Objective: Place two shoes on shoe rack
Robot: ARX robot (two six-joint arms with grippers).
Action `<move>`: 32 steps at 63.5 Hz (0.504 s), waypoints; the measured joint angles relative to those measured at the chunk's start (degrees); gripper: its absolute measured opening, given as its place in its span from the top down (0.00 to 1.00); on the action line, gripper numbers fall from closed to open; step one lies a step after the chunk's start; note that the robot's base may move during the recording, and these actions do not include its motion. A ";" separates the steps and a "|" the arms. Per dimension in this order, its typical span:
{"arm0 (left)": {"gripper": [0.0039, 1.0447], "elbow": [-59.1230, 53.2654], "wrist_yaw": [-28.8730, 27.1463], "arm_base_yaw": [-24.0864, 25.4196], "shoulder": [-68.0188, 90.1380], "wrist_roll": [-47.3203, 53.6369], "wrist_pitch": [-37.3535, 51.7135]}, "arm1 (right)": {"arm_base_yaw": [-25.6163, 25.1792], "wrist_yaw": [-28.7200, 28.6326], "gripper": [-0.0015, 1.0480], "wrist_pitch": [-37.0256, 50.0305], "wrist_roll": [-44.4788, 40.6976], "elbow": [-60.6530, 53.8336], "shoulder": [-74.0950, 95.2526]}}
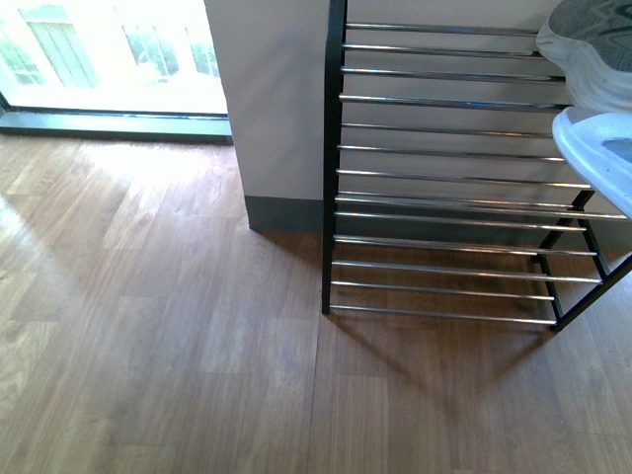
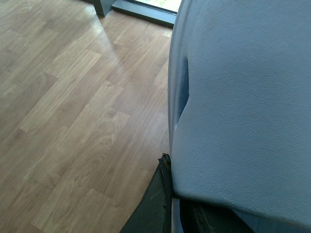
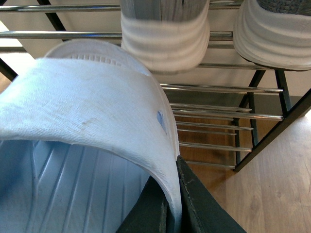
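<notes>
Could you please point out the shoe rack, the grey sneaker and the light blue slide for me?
shoe rack [image 1: 331, 197], front view, black left upright.
grey sneaker [image 1: 597, 30], front view, knit upper.
light blue slide [image 3: 87, 102], right wrist view, top of strap.

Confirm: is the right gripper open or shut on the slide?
Shut: the right gripper pinches the strap of the light blue slide.
</notes>
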 joint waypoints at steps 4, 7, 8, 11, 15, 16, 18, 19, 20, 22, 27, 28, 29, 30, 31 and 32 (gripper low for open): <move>0.99 0.00 0.00 0.00 0.07 0.00 0.00 | 0.00 0.07 0.98 0.00 0.00 0.00 0.02; 0.99 0.00 0.02 0.00 0.07 0.00 0.00 | 0.00 -0.02 0.98 0.00 0.00 -0.04 0.02; 0.99 0.00 0.00 0.00 0.04 0.00 0.00 | 0.00 -0.11 0.98 0.00 0.00 -0.04 0.02; 0.99 0.00 0.00 0.00 -0.07 0.00 0.00 | 0.00 -0.20 0.98 0.00 0.00 -0.04 -0.07; 0.99 0.00 -0.02 0.00 -0.15 0.00 0.00 | 0.00 -0.15 0.98 0.00 0.00 -0.04 -0.07; 0.99 0.00 -0.02 0.00 -0.15 0.00 0.00 | 0.00 -0.15 0.98 0.00 0.00 -0.04 -0.04; 0.99 0.00 -0.04 0.00 -0.15 0.00 0.00 | 0.00 -0.15 0.98 0.00 0.00 -0.04 -0.04; 0.99 0.00 -0.02 0.00 -0.13 0.00 0.00 | 0.00 -0.17 0.98 0.00 0.00 -0.04 -0.04; 0.99 0.00 0.00 0.00 -0.09 0.00 0.00 | 0.00 -0.17 0.98 0.00 0.00 -0.04 -0.04; 0.99 0.00 0.00 0.00 -0.07 0.00 0.00 | 0.00 -0.20 0.98 0.00 0.00 -0.04 -0.04; 0.99 0.00 0.02 0.00 -0.07 0.00 0.00 | 0.00 -0.11 0.98 0.00 0.00 -0.04 0.00; 0.99 0.00 0.02 0.00 -0.07 0.00 0.00 | 0.00 -0.07 0.98 0.00 0.00 -0.04 0.02; 0.99 0.00 0.00 0.00 -0.07 0.00 0.00 | 0.00 0.07 0.98 0.00 0.00 -0.04 0.04; 0.99 0.00 0.00 0.00 -0.07 0.00 0.00 | 0.00 0.07 0.98 0.00 0.00 -0.04 0.04; 0.99 -0.02 0.00 0.00 -0.07 0.00 0.00 | 0.00 0.00 0.98 0.00 0.00 -0.04 0.04; 0.99 -0.02 0.00 0.00 -0.07 0.00 0.00 | 0.00 -0.02 0.98 0.00 0.00 -0.04 0.04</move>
